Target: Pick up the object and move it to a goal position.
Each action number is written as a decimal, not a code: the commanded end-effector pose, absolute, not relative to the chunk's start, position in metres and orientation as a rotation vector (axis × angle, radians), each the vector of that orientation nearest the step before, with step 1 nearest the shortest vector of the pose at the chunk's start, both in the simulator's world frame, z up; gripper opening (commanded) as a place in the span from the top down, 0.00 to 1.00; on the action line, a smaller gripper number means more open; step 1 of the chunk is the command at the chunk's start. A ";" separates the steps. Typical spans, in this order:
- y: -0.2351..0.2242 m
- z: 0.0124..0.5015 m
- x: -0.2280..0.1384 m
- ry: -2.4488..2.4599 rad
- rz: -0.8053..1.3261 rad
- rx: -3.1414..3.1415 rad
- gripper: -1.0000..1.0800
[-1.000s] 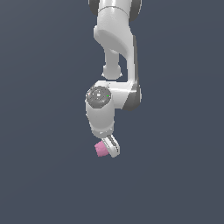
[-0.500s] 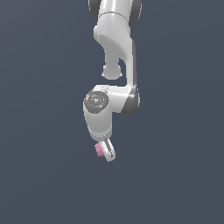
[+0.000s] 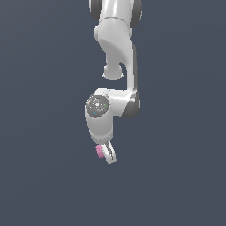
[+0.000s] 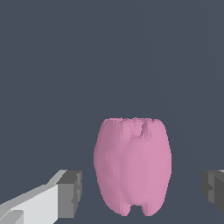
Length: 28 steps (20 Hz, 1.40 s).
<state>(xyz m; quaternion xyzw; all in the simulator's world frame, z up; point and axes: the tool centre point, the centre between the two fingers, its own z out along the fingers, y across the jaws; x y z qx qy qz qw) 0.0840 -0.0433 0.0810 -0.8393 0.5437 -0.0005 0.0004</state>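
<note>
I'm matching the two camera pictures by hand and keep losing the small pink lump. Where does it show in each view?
Exterior view: the small matte pink bumpy lump sits low and just left of centre, at the tip of the white arm's gripper.
Wrist view: it fills the lower middle, between the two fingers.
Shared landmark: the white gripper finger with its dark grey pad beside the lump.

Matte, bumpy pink object [image 4: 132, 166]; smooth glossy white arm [image 3: 115, 53]; dull grey fingertip pads [image 4: 70, 194].
</note>
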 end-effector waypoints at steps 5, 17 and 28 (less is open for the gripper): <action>-0.043 0.048 0.083 1.713 0.000 -2.634 0.04; -0.044 0.043 0.084 1.713 0.000 -2.633 1.00; -0.045 0.050 0.082 1.710 -0.005 -2.632 1.00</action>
